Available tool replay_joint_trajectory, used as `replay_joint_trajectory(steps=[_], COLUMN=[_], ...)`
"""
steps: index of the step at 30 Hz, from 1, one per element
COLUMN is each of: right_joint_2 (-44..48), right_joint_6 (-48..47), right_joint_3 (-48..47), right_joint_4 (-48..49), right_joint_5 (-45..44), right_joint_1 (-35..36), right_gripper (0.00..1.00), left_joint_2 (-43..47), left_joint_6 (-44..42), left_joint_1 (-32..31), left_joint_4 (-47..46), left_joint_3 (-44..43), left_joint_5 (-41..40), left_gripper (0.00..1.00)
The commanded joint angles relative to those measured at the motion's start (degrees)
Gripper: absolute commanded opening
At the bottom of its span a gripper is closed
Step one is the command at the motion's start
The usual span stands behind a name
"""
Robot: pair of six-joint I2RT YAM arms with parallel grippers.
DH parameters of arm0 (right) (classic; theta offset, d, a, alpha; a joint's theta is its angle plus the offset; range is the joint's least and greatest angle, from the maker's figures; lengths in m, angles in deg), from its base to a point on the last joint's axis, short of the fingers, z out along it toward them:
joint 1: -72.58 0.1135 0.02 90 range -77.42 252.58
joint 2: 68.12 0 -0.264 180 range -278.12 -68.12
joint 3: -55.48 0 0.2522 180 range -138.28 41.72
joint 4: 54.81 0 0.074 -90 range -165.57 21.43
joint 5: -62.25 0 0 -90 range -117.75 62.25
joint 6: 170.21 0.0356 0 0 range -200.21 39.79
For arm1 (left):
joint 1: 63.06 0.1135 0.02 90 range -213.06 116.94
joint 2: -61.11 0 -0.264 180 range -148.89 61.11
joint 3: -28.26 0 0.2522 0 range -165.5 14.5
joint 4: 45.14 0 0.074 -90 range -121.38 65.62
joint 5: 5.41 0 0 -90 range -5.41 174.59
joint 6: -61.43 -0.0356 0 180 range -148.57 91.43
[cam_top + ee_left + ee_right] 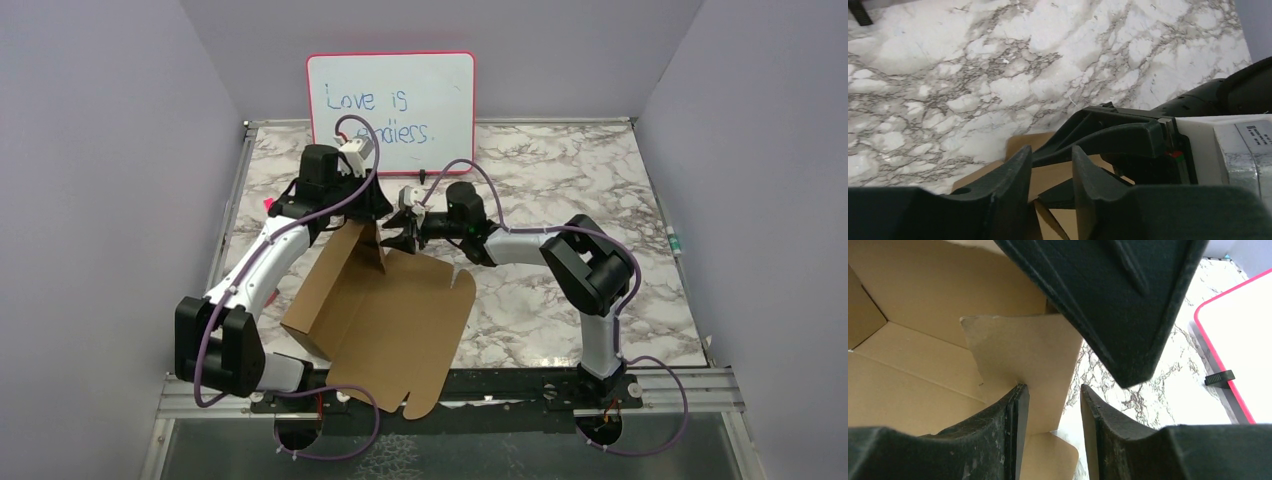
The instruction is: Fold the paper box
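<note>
- We find the paper box [400,320] - plain brown cardboard, only part-formed - lying on the marble-patterned table [570,180]. In the top view it sits toward 7 o'clock of the table's middle.
- Most of the sheet lies flat. Its left-hand panel appears raised at a slant, and a small flap [367,245] stands upright at the sheet's 12 o'clock edge.
- The left gripper [378,215] reaches in from 10 o'clock and sits over the top of that flap. In its own wrist view the jaws stand apart, with cardboard showing through the gap. We cannot tell whether either pad touches the board.
- The right gripper [403,238] comes in from 3 o'clock to the same flap. Its jaws are likewise apart, the gap far wider than the board is thick. The face of the flap lies across that gap beyond the tips (nothing pinched, so far as its wrist view shows).
- The two grippers sit just beside one another over the flap - we cannot tell whether they touch.
- A pink-framed whiteboard [390,100] with handwriting on it stands at 12 o'clock along the table's back edge, well apart from the paper box.
</note>
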Motion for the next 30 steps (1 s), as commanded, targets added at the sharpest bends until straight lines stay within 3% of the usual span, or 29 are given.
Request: replay_joint_trajectory(steps=[1,9,13,17,25,30], right_joint_2=[-0.8,-2.4,-2.8,-3.2,-3.7,-2.0], right_joint_6=[0.3,0.3,0.1,0.0,-0.5,-1.2], right_joint_3=[-0.5,-1.7,-2.3,-2.3,-2.4,0.1], right_joint_4=[2.4,1.9,1.5,1.6,1.8,3.6], right_joint_5=[0.9,1.5,1.8,1.9,1.5,-0.7], right_joint_1=[0.8,1.5,1.7,1.8,1.8,1.8], right_gripper=[0.48,0.48,0.47,0.47,0.46,0.46], left_joint_2=[6.0,18.2,21.9,20.7,16.3,14.9], left_joint_6=[-1.2,0.7,2.4,3.4,4.0,3.3], left_joint_1=[-0.2,-0.2,-0.1,-0.1,-0.1,-0.2], left_joint_4=[3.1,11.1,13.2,13.4,9.4,5.9], left_joint_3=[-2.6,-0.5,3.4,6.7,11.1,11.4], left_joint_5=[-11.0,-37.0,-42.1,-37.7,-23.9,-15.3], left_gripper=[0.42,0.6,0.63,0.62,0.45,0.43])
